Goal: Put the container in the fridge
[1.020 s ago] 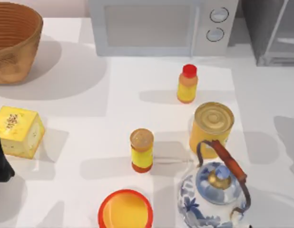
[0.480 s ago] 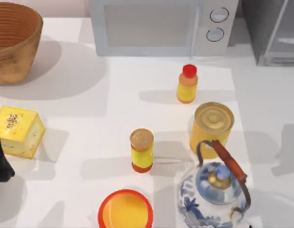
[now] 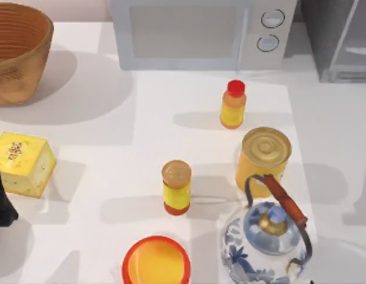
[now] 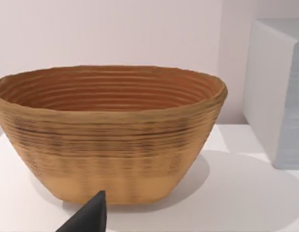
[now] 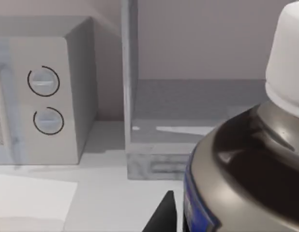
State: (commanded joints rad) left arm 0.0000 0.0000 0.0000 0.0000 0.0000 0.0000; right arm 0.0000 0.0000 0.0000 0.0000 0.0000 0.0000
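From above, our left arm [image 3: 0, 204] sat parked at the worktop's [image 3: 82, 118] left edge. The fridge [image 3: 340, 41] stood far right. At the right wrist, our right hand [image 5: 164, 215] apparently held the container [image 5: 236, 164] before the open fridge. We judged it mid-carry, with reaching inside next.

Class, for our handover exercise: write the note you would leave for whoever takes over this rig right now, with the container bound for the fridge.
Left gripper: parked at the left edge of the table, facing the basket.
Right gripper: beside the container, facing the open fridge.
Done: container apparently near the fridge front, not yet inside.
Left: place it inside, release.
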